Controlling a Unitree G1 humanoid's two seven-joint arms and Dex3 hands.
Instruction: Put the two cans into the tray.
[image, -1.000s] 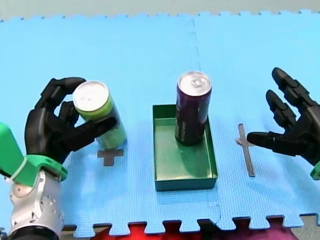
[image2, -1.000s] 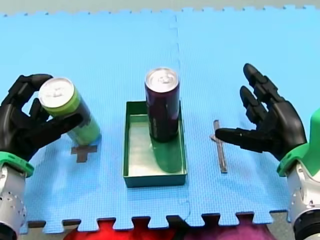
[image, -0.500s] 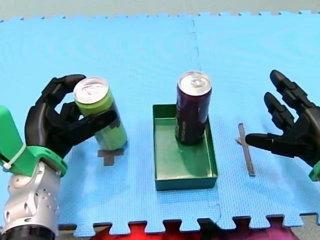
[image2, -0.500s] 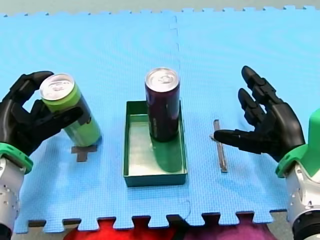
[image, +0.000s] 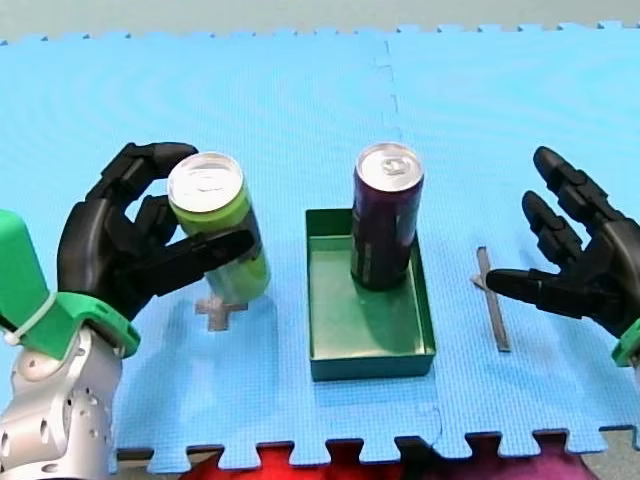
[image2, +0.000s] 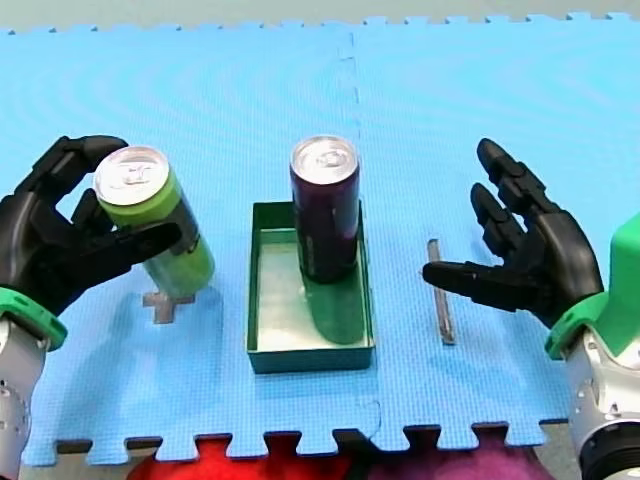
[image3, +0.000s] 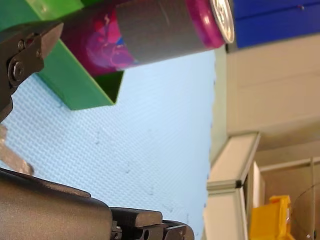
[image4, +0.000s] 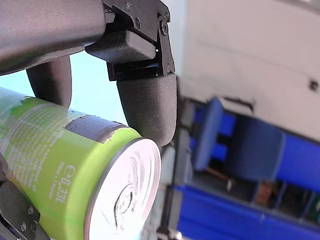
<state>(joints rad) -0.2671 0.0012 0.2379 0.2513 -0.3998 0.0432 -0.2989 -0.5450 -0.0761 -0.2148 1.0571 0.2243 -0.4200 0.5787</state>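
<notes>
My left hand (image: 150, 250) is shut on a light green can (image: 218, 235), which hangs tilted just above the blue mat, left of the tray. In the second wrist view that green can (image4: 60, 175) sits between the dark fingers (image4: 145, 105). A dark purple can (image: 384, 215) stands upright in the far end of the green tray (image: 368, 345). The purple can (image3: 150, 35) and a corner of the tray (image3: 75, 80) also show in the first wrist view. My right hand (image: 575, 265) hovers to the right of the tray and holds nothing.
A grey cross mark (image: 222, 312) lies on the mat under the green can. A grey strip (image: 492, 300) lies on the mat between the tray and my right hand. The mat's jagged front edge (image: 330, 450) runs close below the tray.
My left hand has lifted the green can off the cross mark and carried it a little right, toward the tray. My right hand has barely shifted.
</notes>
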